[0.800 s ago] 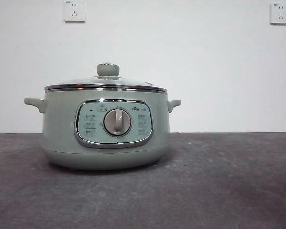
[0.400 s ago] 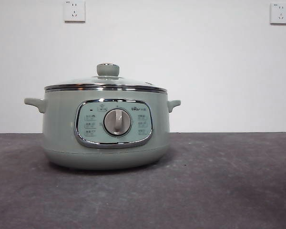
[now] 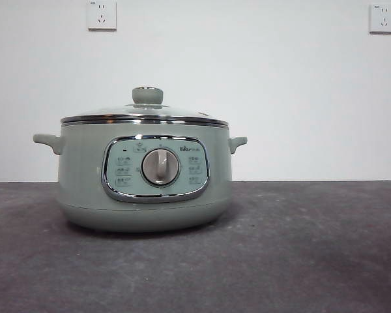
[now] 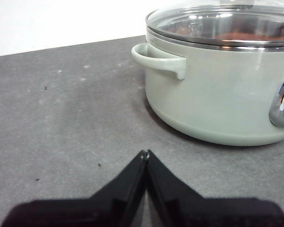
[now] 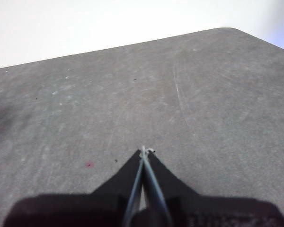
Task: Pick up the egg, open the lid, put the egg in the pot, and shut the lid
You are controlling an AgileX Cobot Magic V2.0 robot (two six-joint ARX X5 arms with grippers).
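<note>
One pot, one lid seated on it, one table. The egg is not visible anywhere.

My left pincer: tips pressed together, holding nothing, low over the table; the pot stands ahead of it and off to one side, apart.

My right pincer: tips together, empty, over bare table.

One pot stands on the one desk, wearing one lid with one knob. Two side handles, one dial, two wall sockets, two claws: left claw, right claw.
</note>
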